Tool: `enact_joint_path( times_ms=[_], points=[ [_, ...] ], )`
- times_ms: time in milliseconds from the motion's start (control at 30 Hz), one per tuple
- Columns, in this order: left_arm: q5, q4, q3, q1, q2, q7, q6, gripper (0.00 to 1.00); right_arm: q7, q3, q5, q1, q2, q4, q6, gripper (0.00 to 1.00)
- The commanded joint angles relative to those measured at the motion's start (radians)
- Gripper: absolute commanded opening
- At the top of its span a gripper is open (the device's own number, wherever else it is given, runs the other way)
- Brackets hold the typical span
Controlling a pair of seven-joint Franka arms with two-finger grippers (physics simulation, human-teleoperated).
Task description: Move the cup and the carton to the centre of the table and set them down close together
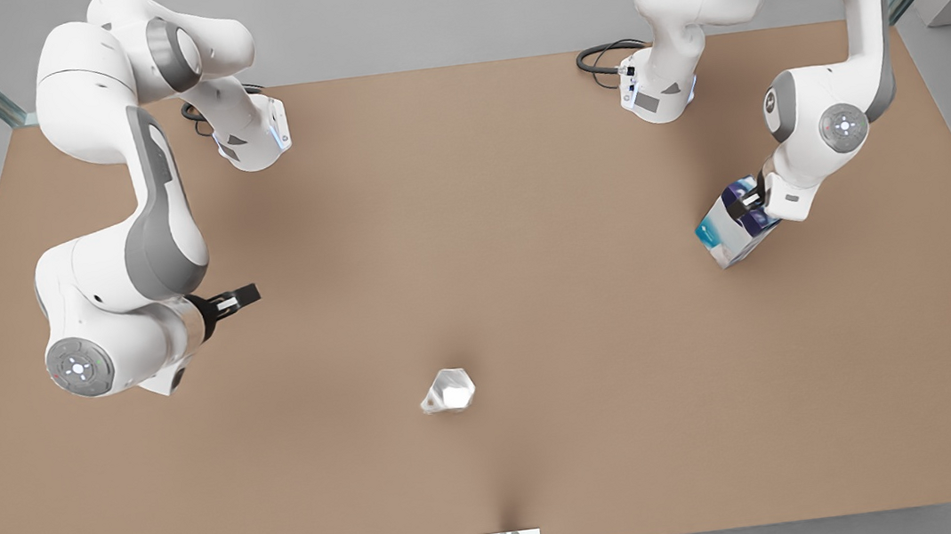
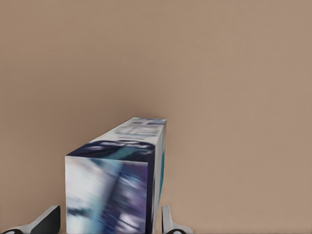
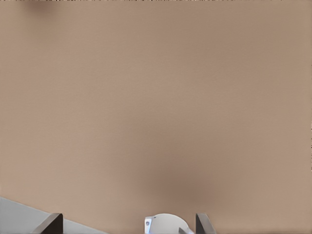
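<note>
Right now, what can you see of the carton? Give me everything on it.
The carton is a small rectangular box printed white, dark blue-purple and teal, looking like glossy card. It is tilted near the front view's right side of the table, away from the centre and far from the cup. The left gripper straddles it, a finger on each side in the left wrist view. Whether it rests on the table or is lifted is unclear.

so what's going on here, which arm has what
The left gripper, on the front view's right, is shut on the carton, which looks tilted, though whether it rests on the table or is lifted is unclear. The right gripper, on the front view's left, hangs open and holds nothing. The cup sits alone near the middle of the table, closer to the front edge, well apart from the carton.
</note>
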Motion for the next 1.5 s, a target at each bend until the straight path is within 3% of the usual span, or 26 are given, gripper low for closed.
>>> enact_joint_path(
  times_ms=[0, 100, 167, 233, 300, 333, 433, 500, 533, 833, 1100, 1167, 1233, 1467],
  points=[
    [0.0, -0.001, 0.0, 0.0, 0.001, 0.0, 0.005, 1.0, 0.009, 0.0, 0.0, 0.0, 0.0, 0.001, 0.0, 1.0],
    [0.0, -0.004, 0.0, 0.0, 0.012, 0.0, 0.015, 1.0, 0.009, 0.002, 0.0, 0.005, 0.0, 0.001, 0.0, 1.0],
    [0.0, -0.002, 0.0, 0.0, 0.02, 0.0, 0.023, 0.89, 0.009, 0.002, -0.001, 0.008, 0.0, 0.001, 0.0, 1.0],
    [0.0, -0.004, 0.0, 0.0, 0.028, 0.0, 0.034, 0.65, 0.009, 0.0, -0.001, 0.006, 0.0, 0.001, 0.0, 1.0],
    [0.0, -0.002, 0.0, 0.0, 0.029, 0.0, 0.034, 0.49, 0.012, -0.002, 0.002, 0.003, 0.0, 0.002, 0.002, 1.0],
    [0.0, -0.004, 0.0, 0.0, 0.029, -0.002, 0.034, 0.47, 0.034, -0.005, 0.0, 0.0, -0.002, 0.007, 0.002, 1.0],
    [0.0, -0.002, 0.0, 0.0, 0.029, 0.0, 0.032, 0.47, 0.091, -0.005, -0.083, 0.006, 0.0, 0.057, 0.02, 1.0],
    [0.0, 0.002, 0.0, 0.001, 0.023, -0.002, 0.025, 0.47, 0.1, -0.002, -0.089, -0.006, -0.207, -0.278, 0.221, 1.0],
    [0.0, 0.009, 0.0, 0.0, 0.018, -0.009, 0.023, 0.47, 0.098, -0.002, -0.093, -0.018, -0.232, -0.305, 0.232, 1.0],
    [-0.049, 0.174, -0.034, -0.002, 0.02, -0.026, -0.072, 0.47, 0.098, -0.002, -0.093, -0.032, -0.241, -0.295, 0.219, 1.0],
    [-0.165, 0.499, -0.195, -0.008, 0.264, -0.359, -0.196, 0.47, -0.043, 0.0, -0.186, -0.055, -0.236, -0.223, 0.195, 1.0],
    [-0.167, 0.541, -0.239, -0.012, 0.313, -0.482, -0.196, 0.47, -0.044, 0.002, -0.179, -0.046, -0.282, -0.242, 0.261, 1.0],
    [-0.167, 0.584, -0.292, -0.014, 0.353, -0.594, -0.196, 0.47, -0.041, -0.002, -0.182, -0.045, -0.391, -0.383, 0.373, 1.0],
    [-0.165, 0.802, -0.437, -0.017, 0.492, -0.899, -0.265, 0.47, -0.031, -0.032, -0.187, -0.023, -0.391, -0.406, 0.402, 1.0]
  ],
)
